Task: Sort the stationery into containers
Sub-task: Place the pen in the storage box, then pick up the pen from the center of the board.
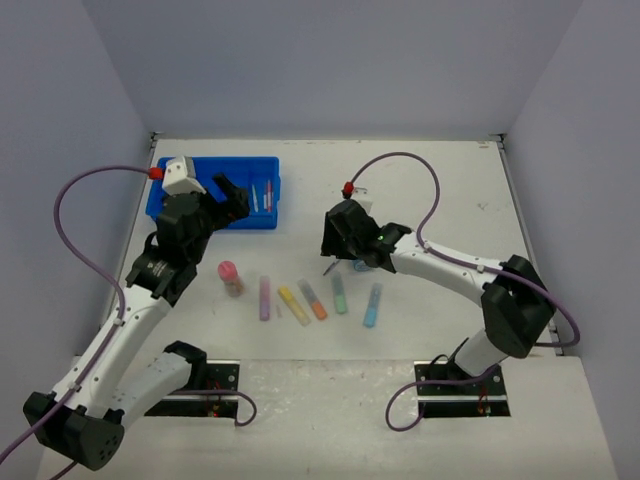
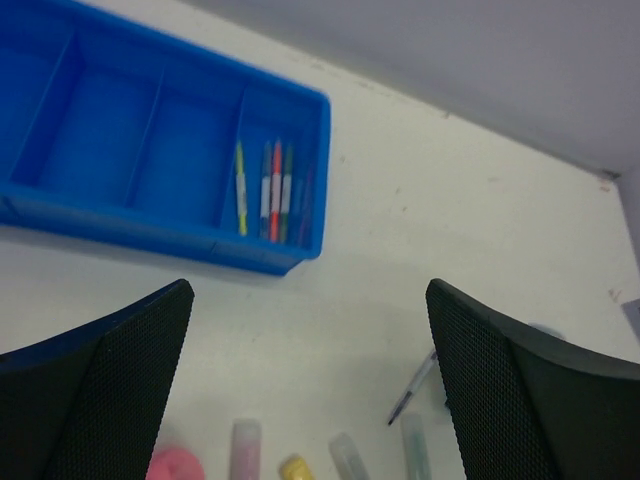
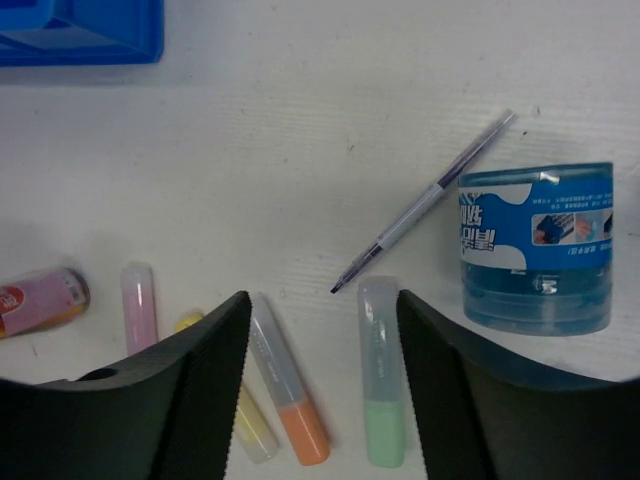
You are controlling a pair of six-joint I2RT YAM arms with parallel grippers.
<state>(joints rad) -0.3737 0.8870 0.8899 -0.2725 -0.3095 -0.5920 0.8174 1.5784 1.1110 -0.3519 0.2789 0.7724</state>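
The black fingers of the right gripper point(image 3: 322, 300) stand partly apart, gripping nothing, above the writing tip of a thin clear plastic pen point(image 3: 425, 200) that lies slantwise on the white table point(image 3: 300, 130). Beneath the gap lie a short pastel green marker stick point(image 3: 382, 400) and an orange-ended marker stick point(image 3: 290, 400). A yellow marker stick point(image 3: 250, 430) sits under the left finger, with a pale purple marker stick point(image 3: 138, 305) and a small pink-capped bottle point(image 3: 40, 298) further left. A small round blue plastic tub point(image 3: 535, 250) stands just beside the pen's upper half. A light blue marker stick point(image 1: 372, 305) ends the row.

Across the table, the left gripper point(image 2: 310, 290) hangs with its fingers spread wide and nothing between them. It is just in front of the rectangular bright blue plastic tray point(image 2: 300, 250). Several thin coloured pens point(image 2: 272, 190) lie side by side in the tray's right-end compartment, as the left wrist camera sees it.
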